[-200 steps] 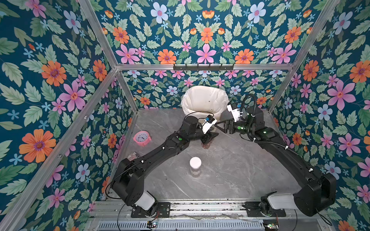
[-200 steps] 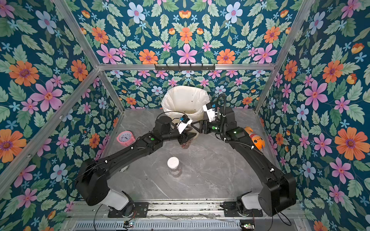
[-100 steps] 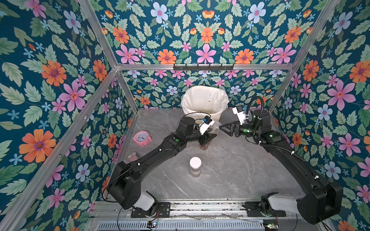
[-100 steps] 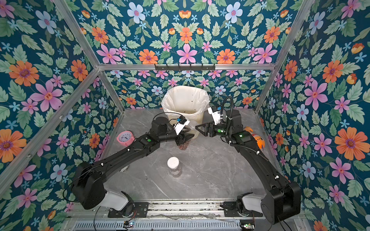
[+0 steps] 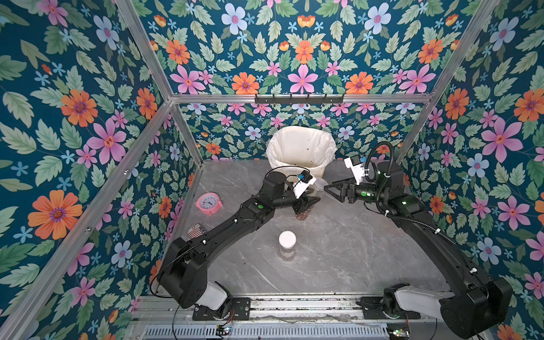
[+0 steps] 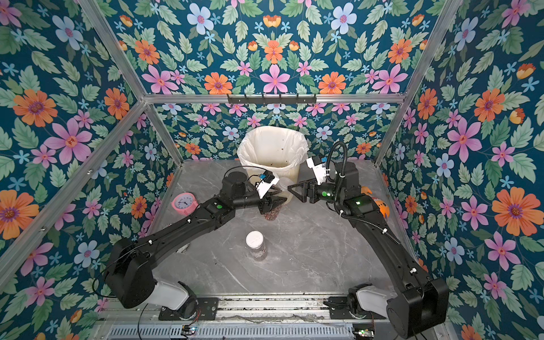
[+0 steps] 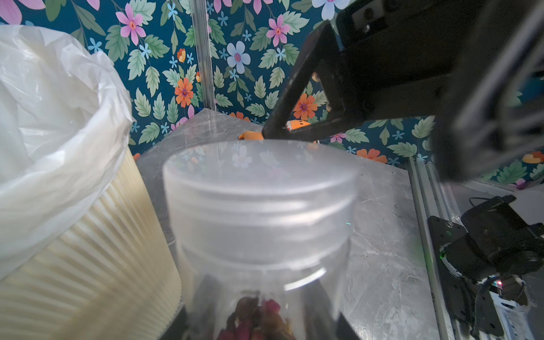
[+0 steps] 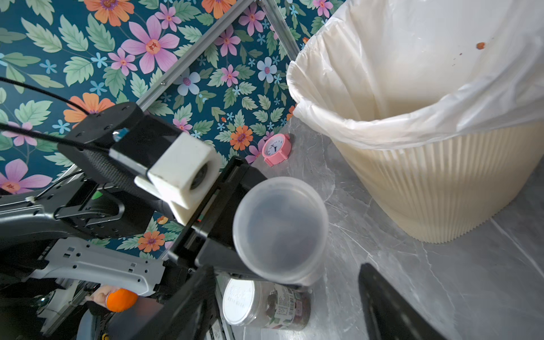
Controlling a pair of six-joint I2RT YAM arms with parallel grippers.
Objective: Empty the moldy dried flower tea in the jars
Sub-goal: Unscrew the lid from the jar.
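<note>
A translucent-lidded jar (image 7: 256, 206) and a white-lidded jar (image 5: 287, 244) make two jars. One cream ribbed bin (image 8: 435, 191) (lined with one white bag (image 8: 412, 73)). One pink alarm clock (image 5: 209, 203), one striped can (image 5: 195, 231), one orange toy (image 6: 381, 207). Two black robot limbs: left arm (image 5: 235, 219), right arm (image 5: 432, 245).

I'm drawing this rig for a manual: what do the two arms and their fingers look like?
The left arm and right arm are matte black with rounded joints, green indicator lights and white base housings. Each carries a white wrist camera block. The right arm has a ribbed black cable loop. Fingers are black, tapered.
</note>
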